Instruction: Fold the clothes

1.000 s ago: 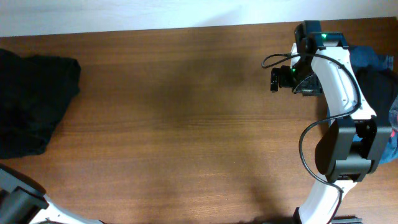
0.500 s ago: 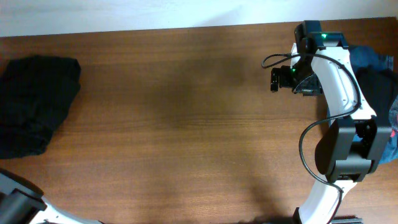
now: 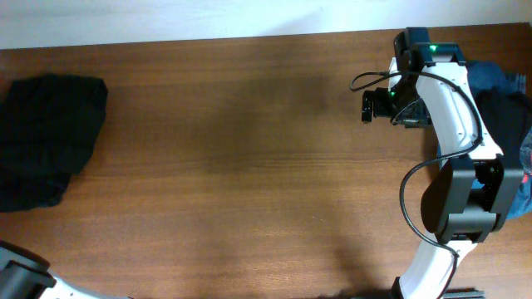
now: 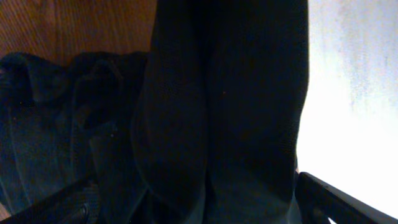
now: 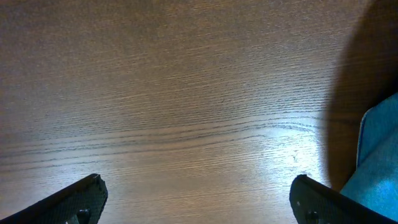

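Overhead view: a black garment pile (image 3: 46,137) is recorded at the left edge of the wooden tabletop (image 3: 249,166), toward the far left corner; it is bunched and crumpled, not laid flat; a second heap is noted at the right edge near the far right corner, made up of a blue denim piece (image 3: 492,77) and dark fabric (image 3: 507,116) just beside it; both are partly hidden behind the right arm (image 3: 453,124); a black cable (image 3: 378,78) is seen looped off that arm over the far part of the tabletop.

Only a small part of the left arm (image 3: 21,278) is shown, at the near left corner, apart from the black garment pile.

Left wrist view: the left gripper (image 4: 193,202) is seen with its fingers at the two lower corners of the field, spread wide; the jaws are logged as open; black fabric fills the space between and beyond them; whether it touches either finger cannot be told; wood is shown at upper left, a pale wall (image 4: 354,93) at right.

Right wrist view: the right gripper (image 5: 198,186) is held over bare wood; its fingers are likewise set wide apart, jaws open, nothing clasped; the blue denim piece is caught at the right margin, clear of the fingers.
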